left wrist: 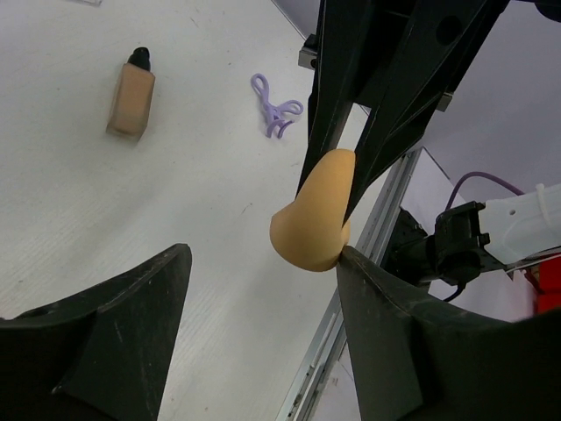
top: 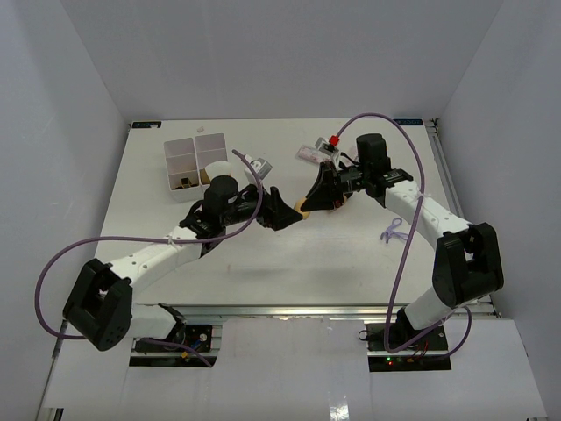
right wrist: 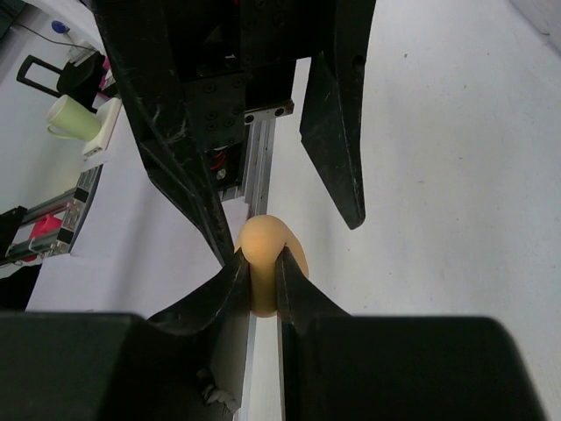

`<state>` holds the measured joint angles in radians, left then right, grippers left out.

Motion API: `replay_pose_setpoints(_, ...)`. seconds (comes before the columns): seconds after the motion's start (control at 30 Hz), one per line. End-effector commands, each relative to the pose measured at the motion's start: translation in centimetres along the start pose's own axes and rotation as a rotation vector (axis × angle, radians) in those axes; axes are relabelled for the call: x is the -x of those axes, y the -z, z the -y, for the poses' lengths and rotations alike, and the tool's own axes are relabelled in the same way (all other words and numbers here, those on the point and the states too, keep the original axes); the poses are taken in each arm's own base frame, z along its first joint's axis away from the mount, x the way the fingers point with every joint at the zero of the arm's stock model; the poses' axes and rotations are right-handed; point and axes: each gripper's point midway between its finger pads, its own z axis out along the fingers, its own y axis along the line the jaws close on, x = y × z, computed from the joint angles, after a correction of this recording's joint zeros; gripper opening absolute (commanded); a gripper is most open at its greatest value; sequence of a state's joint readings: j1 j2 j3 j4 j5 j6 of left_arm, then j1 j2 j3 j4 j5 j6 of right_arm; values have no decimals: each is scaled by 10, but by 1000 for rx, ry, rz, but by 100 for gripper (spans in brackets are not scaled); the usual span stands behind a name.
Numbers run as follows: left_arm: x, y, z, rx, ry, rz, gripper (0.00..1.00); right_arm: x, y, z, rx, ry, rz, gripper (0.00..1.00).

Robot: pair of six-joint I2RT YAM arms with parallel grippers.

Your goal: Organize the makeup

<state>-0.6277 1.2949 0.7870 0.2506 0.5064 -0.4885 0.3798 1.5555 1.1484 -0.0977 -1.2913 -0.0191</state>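
- R gripper [right wrist: 259,270] is clamped tight on the thin end of the beige egg sponge [right wrist: 263,239]; sponge is up in the air over the table [left wrist: 193,202]
- L gripper [left wrist: 263,256] jaws are wide apart w/ the sponge between them; one finger [left wrist: 386,303] touches its fat end
- tan bottle [left wrist: 131,95] w/ black cap lies flat on the table, near a purple clip [left wrist: 276,110]

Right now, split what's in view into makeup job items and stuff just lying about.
Job: beige sponge, pinched in the right gripper; tan black-capped bottle; white compartmented box, likely the organizer.
Lying about: purple looped tie.
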Motion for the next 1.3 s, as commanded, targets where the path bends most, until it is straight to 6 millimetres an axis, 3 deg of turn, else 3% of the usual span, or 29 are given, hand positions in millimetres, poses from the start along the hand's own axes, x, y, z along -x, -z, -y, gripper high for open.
replay_pose_setpoints(0.0, 23, -7, 17, -52, -21, 43, 74, 5, 3, -16, 61, 40, 12, 11)
replay_pose_setpoints(0.13, 20, -11, 18, -68, -8, 22, 66, 5, 3, -17, 67, 40, 12, 11)
replay_pose_setpoints(0.27, 17, -13, 20, -87, 6, 1, 50, 4, 3, -16, 63, 39, 12, 12)
replay_pose_setpoints(0.5, 20, -15, 26, -123, 5, -5, 50, 2, 2, -15, 63, 32, 11, 13)
replay_pose_setpoints(0.7, 22, -18, 30, -145, 6, -16, 43, 0, 1, -12, 58, 23, 8, 13)
replay_pose_setpoints(0.87, 22, -19, 32, -160, 6, -25, 29, -1, 1, -11, 55, 20, 7, 15)
replay_pose_setpoints(0.9, 21, -19, 33, -166, 7, -29, 21, -1, 1, -10, 53, 20, 7, 16)
replay_pose_setpoints(1.07, 21, -18, 33, -165, 8, -31, 0, -1, 1, -10, 47, 23, 7, 29)
replay_pose_setpoints(1.23, 21, -15, 30, -134, 4, -26, 0, 0, 1, -7, 13, 38, 8, 53)
replay_pose_setpoints(1.27, 19, -15, 27, -120, 8, -30, 0, 1, 2, -5, -6, 47, 9, 64)
